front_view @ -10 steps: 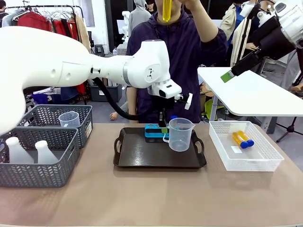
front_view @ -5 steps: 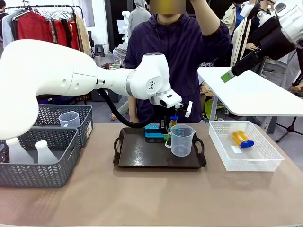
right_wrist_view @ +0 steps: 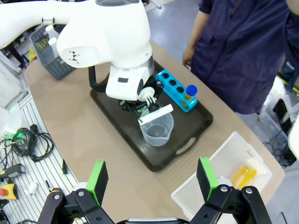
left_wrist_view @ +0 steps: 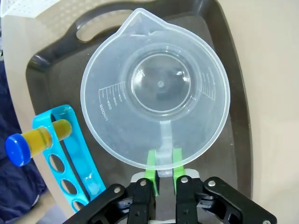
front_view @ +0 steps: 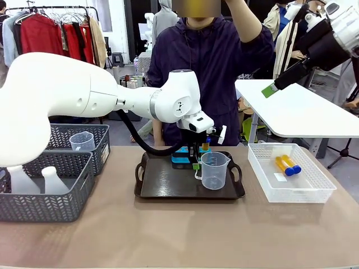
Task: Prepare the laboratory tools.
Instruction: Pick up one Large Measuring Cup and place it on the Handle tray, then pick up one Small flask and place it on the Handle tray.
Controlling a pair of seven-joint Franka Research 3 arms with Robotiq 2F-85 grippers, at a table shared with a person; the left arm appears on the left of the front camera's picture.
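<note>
A clear measuring jug stands upright on the black tray. My left gripper is shut on its handle, green pads on either side. Behind it, a blue rack holds one amber test tube with a blue cap. Two more tubes lie in the white basket. My right gripper hangs open high at the right, holding nothing.
Two grey baskets sit at the left; the near one holds two white flasks, the rear one another jug. A person stands behind the tray with one arm raised. The table's front is bare.
My left gripper has lowered the jug onto the tray. The person's raised hand went higher, its yellow tube still at the top of the picture. The right arm stayed still.
</note>
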